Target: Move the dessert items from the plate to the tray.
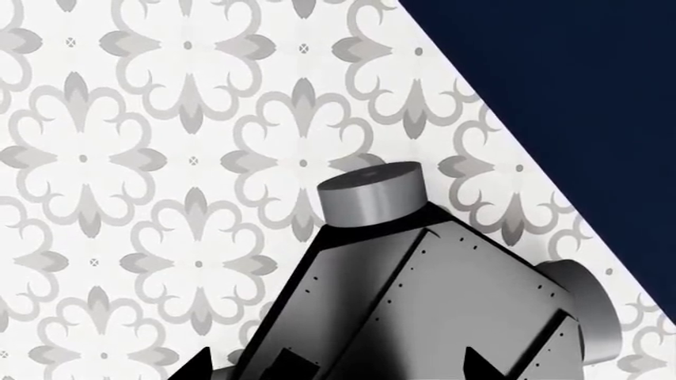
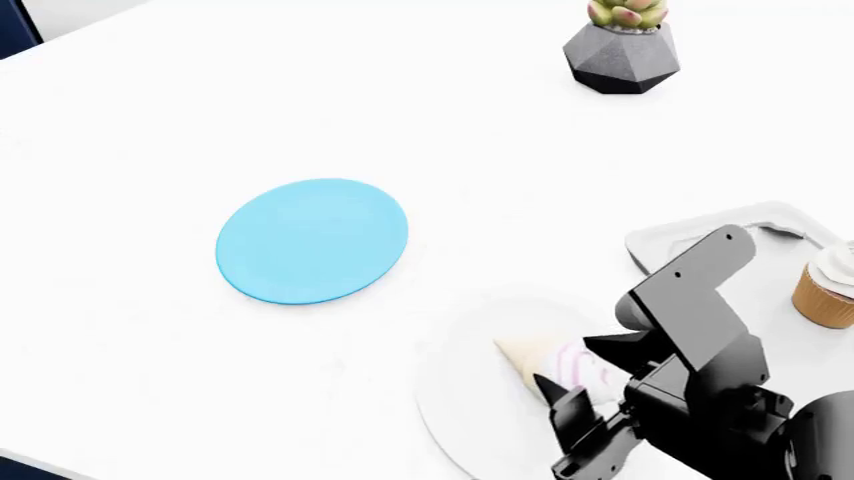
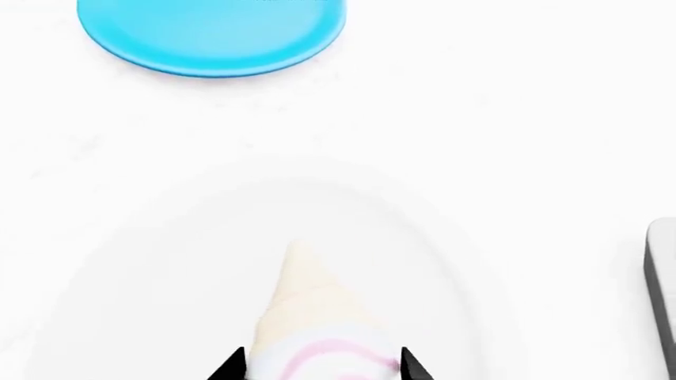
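White table (image 2: 160,120), near right: round white plate (image 2: 467,410) holding the cone-shaped sweet (image 2: 554,358) on its side, the right claw (image 2: 587,385) closed on the sweet's striped top. Right of it: tray (image 2: 667,240) with cupcake (image 2: 830,285) on it. Centre: blue disc (image 2: 311,240); far right: potted succulent (image 2: 621,45); left claw (image 1: 338,368) over patterned floor (image 1: 158,158), state cannot be told.

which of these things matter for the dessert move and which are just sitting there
Job: cone sweet on the white plate, between the right gripper tips; cupcake on the tray.
Lying about: blue plate, succulent in grey pot.
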